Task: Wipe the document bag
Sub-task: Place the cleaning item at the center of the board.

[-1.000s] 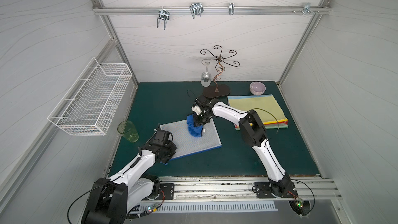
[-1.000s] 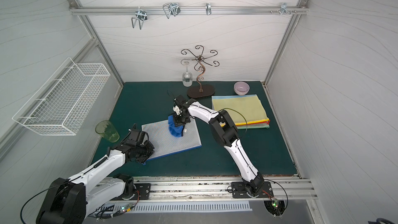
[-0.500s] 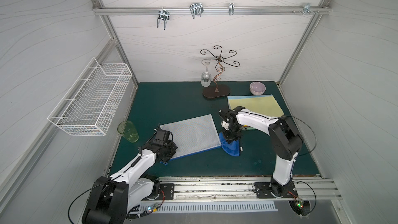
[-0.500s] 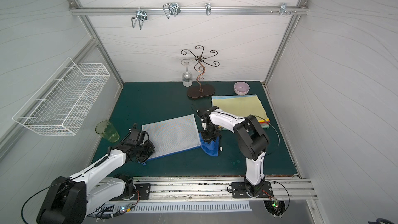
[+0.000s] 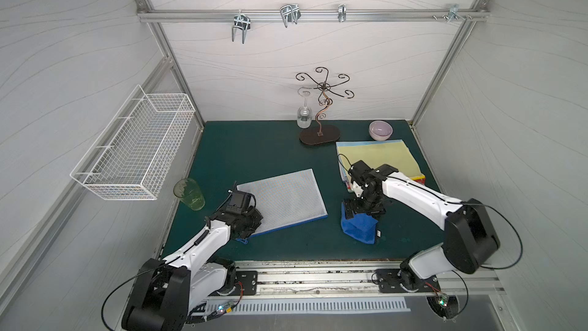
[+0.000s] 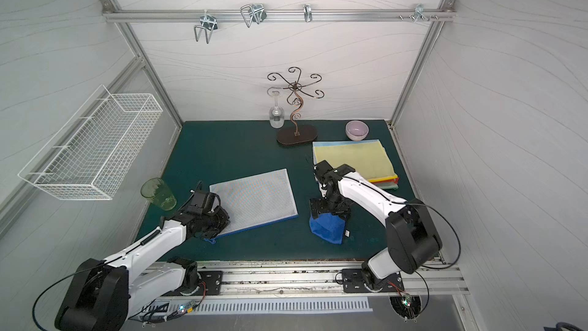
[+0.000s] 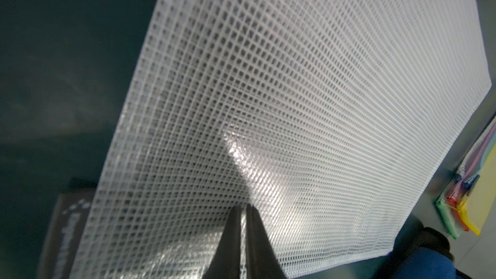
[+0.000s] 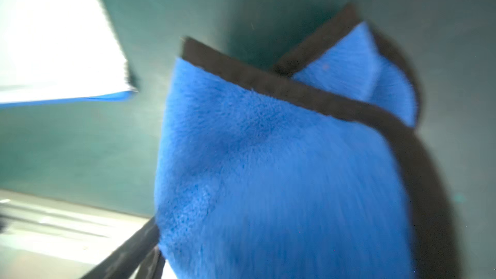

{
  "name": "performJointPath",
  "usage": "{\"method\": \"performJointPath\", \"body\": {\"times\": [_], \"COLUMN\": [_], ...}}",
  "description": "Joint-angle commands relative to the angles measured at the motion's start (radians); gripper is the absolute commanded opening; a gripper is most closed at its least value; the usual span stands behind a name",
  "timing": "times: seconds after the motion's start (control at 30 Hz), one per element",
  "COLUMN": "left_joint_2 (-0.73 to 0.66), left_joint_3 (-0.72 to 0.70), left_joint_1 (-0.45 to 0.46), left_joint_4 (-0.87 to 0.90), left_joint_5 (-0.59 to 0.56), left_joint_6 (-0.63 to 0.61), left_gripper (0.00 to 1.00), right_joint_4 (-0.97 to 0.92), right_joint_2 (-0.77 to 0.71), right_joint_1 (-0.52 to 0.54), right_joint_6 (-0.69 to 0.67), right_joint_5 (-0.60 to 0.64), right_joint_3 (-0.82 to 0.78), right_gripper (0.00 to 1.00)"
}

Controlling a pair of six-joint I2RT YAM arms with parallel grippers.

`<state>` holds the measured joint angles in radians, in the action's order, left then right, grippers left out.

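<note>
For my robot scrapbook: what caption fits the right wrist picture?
Fluffy blue cloth with black trim, bunched on the dark green mat near a corner of the white mesh document bag.

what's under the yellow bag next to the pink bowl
a red edge and a green edge peek out beneath the yellow bag, so more bags are stacked there. their faces and anything lower are covered

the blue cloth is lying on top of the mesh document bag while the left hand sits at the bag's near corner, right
Not quite. The blue cloth is not on the document bag. It lies on the green mat beside the bag, clear of its edge, as both top views show. The left hand is at the bag's near corner, as you said.
</note>
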<state>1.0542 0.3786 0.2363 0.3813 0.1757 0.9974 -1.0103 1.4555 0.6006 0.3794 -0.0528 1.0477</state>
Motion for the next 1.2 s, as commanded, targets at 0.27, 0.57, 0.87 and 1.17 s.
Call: {"method": "performJointPath", "body": {"times": [0.27,0.57,0.87,1.17], "left_joint_2": [-0.128,0.017,0.291,0.553], "left_joint_3": [0.159,0.301,0.361,0.470], "left_joint_1": [0.037,0.343,0.591,0.701], "left_joint_4": [0.125,-0.098,-0.468,-0.667], "left_joint_5": [-0.020,0.062,0.125,0.089], "left_joint_6": [-0.099,-0.222,-0.258,-0.245], "left_gripper": [0.26,0.35,0.35,0.35], "right_joint_4": [-0.086,0.160,0.209,0.212], "right_joint_2": [-0.101,0.093,0.174,0.114], "right_joint_1": [-0.018,-0.042,-0.080,-0.098], "right_joint_6": [0.034,0.110,0.176,0.207], "right_joint_5": [-0.023,-0.094,-0.109,-0.169], "right_joint_3": [-0.018,-0.049,-0.058,-0.099], "right_gripper": [0.99,0.99,0.99,0.99]}}
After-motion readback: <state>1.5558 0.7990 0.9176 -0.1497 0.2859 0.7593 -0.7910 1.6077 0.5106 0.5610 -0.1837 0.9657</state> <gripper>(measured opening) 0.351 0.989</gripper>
